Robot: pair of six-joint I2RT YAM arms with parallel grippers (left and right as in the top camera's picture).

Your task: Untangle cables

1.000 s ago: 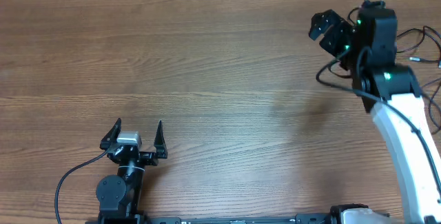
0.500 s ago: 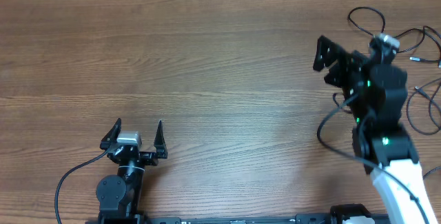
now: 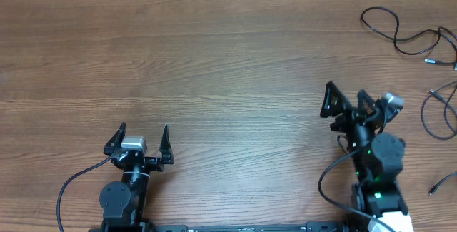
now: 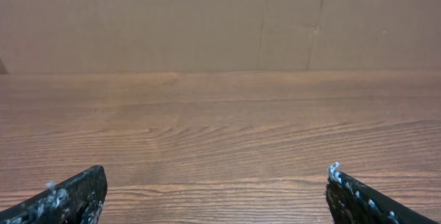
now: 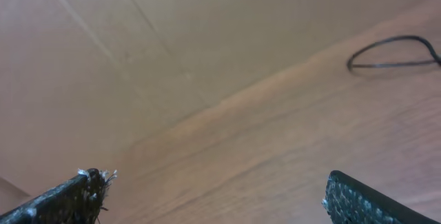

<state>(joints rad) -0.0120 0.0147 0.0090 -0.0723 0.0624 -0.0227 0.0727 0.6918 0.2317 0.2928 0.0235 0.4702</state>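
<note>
**A:** Where are the cables (image 3: 397,41) right now?

**B:** All on the far right of the desk (image 3: 214,68). One loose loop lies in the far right corner. More strands curl along the right edge and run out of the overhead view, with a small plug end lying nearer. They look spread out in open curves, not knotted into a clump. I can't tell whether they cross beyond the edge of the view.

**A:** Is either arm holding one?

**B:** No. The left end effector (image 3: 143,128) has its fingers wide apart with only bare wood between them, and the right end effector (image 3: 346,93) is also spread and empty. Neither touches a cord.

**A:** Why would they be parked like that?

**B:** My guess is that the strands already lie apart, so nothing needs gripping, and both arms sit clear of them.

**A:** And the poses?

**B:** The left arm is folded over its base at the near left, fingers pointing toward the far side and low over the desk. The right arm is folded close to its base at the near right. Its wrist is tipped upward and angled a little left. Its camera shows mostly the brown wall, with a loop of cord (image 5: 389,65) off to the far right, well apart from the fingers.
</note>
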